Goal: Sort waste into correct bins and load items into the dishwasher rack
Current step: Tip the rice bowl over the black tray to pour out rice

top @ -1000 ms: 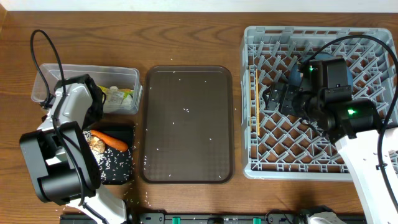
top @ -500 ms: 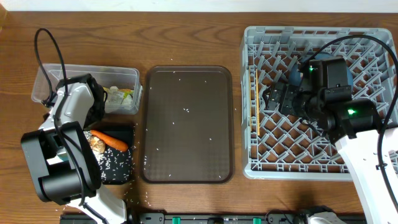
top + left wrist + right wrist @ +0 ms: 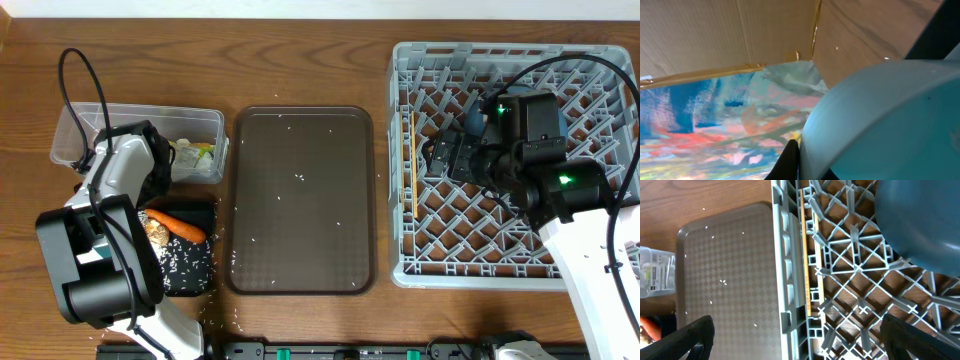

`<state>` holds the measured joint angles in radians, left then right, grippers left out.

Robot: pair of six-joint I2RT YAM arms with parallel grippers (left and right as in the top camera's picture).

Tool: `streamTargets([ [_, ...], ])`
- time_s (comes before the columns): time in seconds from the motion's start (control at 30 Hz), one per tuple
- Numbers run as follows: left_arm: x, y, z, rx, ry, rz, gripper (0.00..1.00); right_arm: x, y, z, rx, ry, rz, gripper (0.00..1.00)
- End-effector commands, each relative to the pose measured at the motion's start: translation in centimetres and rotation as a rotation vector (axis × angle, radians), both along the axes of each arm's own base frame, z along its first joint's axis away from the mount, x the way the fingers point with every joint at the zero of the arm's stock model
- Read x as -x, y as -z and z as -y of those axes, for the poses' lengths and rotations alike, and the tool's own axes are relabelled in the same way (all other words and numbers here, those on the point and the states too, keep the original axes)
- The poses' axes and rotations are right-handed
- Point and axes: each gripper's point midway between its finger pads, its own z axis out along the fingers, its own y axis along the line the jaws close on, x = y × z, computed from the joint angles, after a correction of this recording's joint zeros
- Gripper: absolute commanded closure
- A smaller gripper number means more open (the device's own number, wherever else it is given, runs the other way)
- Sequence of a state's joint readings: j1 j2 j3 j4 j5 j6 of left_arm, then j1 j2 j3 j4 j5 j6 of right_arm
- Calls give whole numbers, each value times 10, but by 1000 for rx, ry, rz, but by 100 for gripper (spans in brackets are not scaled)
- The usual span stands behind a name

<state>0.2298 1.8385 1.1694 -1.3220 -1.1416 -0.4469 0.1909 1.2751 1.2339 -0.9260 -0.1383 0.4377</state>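
Observation:
My left gripper (image 3: pixel 152 168) hangs over the table just left of the black tray. In the left wrist view it (image 3: pixel 801 152) is shut on the rim of a light-blue cup (image 3: pixel 880 115), which the arm hides from overhead. The box holds white paper (image 3: pixel 183 158) and the yellow-green wrapper (image 3: pixel 203 152). The black tray (image 3: pixel 196 278) holds the carrot (image 3: pixel 178 225), the brown lump (image 3: pixel 155 232) and rice (image 3: pixel 185 260). My right gripper (image 3: pixel 445 158) (image 3: pixel 800 342) is open and empty over the left side of the grey rack (image 3: pixel 470 270). The blue plate (image 3: pixel 473 122) (image 3: pixel 920 225) sits in the rack.
A dark-brown serving tray (image 3: pixel 303 200) with a few rice grains lies between the bins and the rack. A thin yellow stick (image 3: pixel 412 160) (image 3: pixel 808 265) lies along the rack's left wall. Loose rice lies on the table near the black tray.
My left wrist has shifted slightly towards the clear box, still holding the cup. The right arm has not moved.

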Motion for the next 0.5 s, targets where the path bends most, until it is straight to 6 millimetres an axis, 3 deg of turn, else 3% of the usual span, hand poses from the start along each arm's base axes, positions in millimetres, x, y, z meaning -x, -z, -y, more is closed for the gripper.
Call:
streamTargets([
  [0.0,-13,-31,-15,-136,94,-78,94,1,-4,1,-8,10,8,1],
  [0.03,-13,-31,-15,-126,81,-57,94,2,-3,1,-7,10,3,1],
  [0.13,-1,10,6,83,-83,126,94,2,-3,1,-6,11,1,1],
  [0.17,2,9,5,65,-70,97,94,1,-3,1,-7,11,5,1],
  [0.27,-14,-38,-17,-170,104,-74,94,0,-4,1,-9,11,10,1],
  [0.3,-14,-33,-14,-124,77,-34,94,1,-4,1,-8,11,8,1],
  [0.37,-8,-4,3,41,-34,116,94,1,-4,1,-8,11,9,1],
  [0.4,-6,-2,5,48,-39,120,94,0,-4,1,-8,11,13,1],
  [0.43,-8,-11,-1,-6,6,66,94,-1,-5,1,-9,11,15,1],
  [0.47,-16,-33,-11,-118,91,-30,94,0,-5,1,-9,11,15,1],
])
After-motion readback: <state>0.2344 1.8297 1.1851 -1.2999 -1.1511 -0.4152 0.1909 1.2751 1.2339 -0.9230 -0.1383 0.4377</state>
